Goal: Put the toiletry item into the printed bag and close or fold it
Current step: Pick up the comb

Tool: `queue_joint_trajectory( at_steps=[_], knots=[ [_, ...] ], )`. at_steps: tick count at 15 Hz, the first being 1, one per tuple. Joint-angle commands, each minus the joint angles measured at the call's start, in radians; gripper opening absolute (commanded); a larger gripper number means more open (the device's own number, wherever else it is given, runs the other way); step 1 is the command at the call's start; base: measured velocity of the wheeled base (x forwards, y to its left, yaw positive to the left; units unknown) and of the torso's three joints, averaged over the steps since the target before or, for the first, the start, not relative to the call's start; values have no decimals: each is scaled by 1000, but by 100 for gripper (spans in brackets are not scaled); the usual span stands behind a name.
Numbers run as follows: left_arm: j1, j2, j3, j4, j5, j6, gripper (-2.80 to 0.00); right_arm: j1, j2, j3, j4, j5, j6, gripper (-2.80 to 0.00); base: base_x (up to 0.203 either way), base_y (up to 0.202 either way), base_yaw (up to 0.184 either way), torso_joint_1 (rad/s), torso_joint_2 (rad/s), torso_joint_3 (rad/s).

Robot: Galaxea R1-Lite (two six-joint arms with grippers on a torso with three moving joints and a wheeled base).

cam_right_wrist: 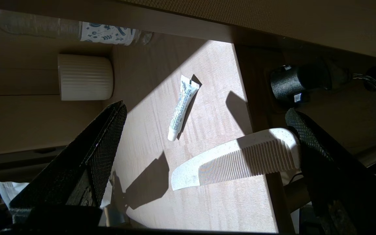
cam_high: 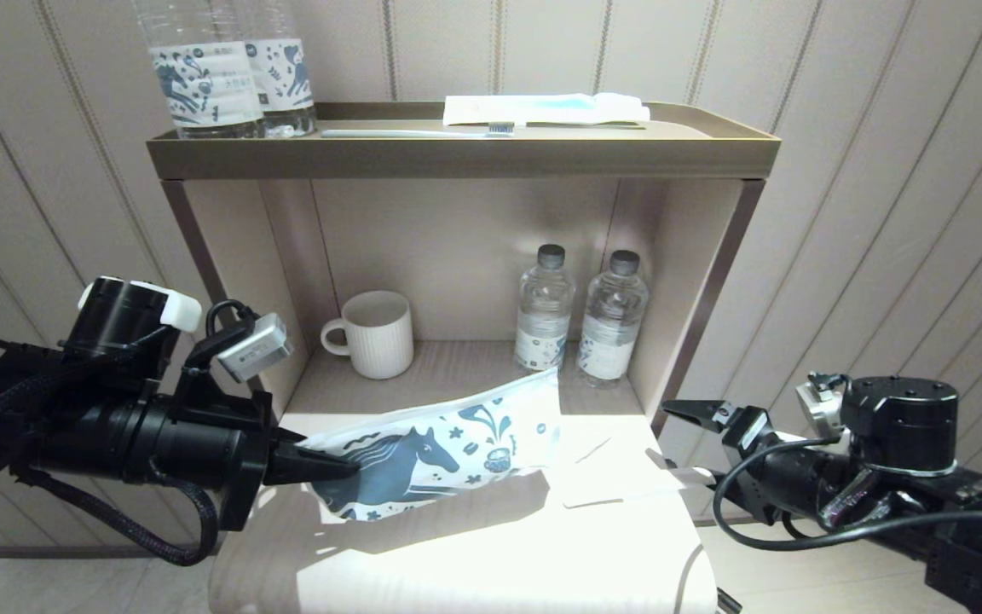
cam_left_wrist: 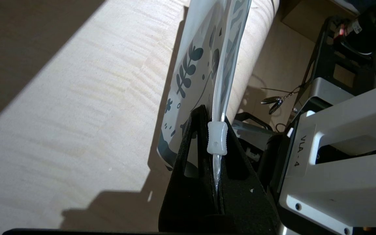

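The printed bag (cam_high: pixel 448 452), white with a dark blue horse, hangs tilted just above the sunlit table. My left gripper (cam_high: pixel 346 465) is shut on its zip end. In the left wrist view the bag (cam_left_wrist: pixel 194 65) rises edge-on from the closed fingers (cam_left_wrist: pixel 191 137), with the clear zip slider (cam_left_wrist: pixel 217 138) right at the tips. The toiletry item, a flat white comb (cam_right_wrist: pixel 240 160), lies at the table's right edge and overhangs it. My right gripper (cam_right_wrist: pixel 206 111) stands wide open there, and the comb's rounded end rests against one finger (cam_right_wrist: pixel 308 137). In the head view the comb (cam_high: pixel 627 493) is washed out.
A small white tube (cam_right_wrist: pixel 182 107) lies on the table (cam_high: pixel 474 554) beyond the comb. The niche holds a ribbed mug (cam_high: pixel 376 334) and two water bottles (cam_high: pixel 545 311). The top shelf (cam_high: pixel 457 158) carries two labelled bottles (cam_high: pixel 201 77), a toothbrush (cam_high: pixel 414 133) and a packet (cam_high: pixel 542 109).
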Motion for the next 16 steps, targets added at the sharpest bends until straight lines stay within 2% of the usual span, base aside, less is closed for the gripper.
queue_joint_trajectory(
  at_steps=[1, 16],
  knots=[
    [0, 2, 0, 1, -5, 3, -280, 1, -2, 0, -4, 2, 6, 0, 0, 0, 0, 0, 0, 0],
    [-1, 2, 1, 1, -5, 3, -280, 8, -7, 12, -7, 34, -11, 0, 0, 0, 0, 0, 0, 0]
  ],
)
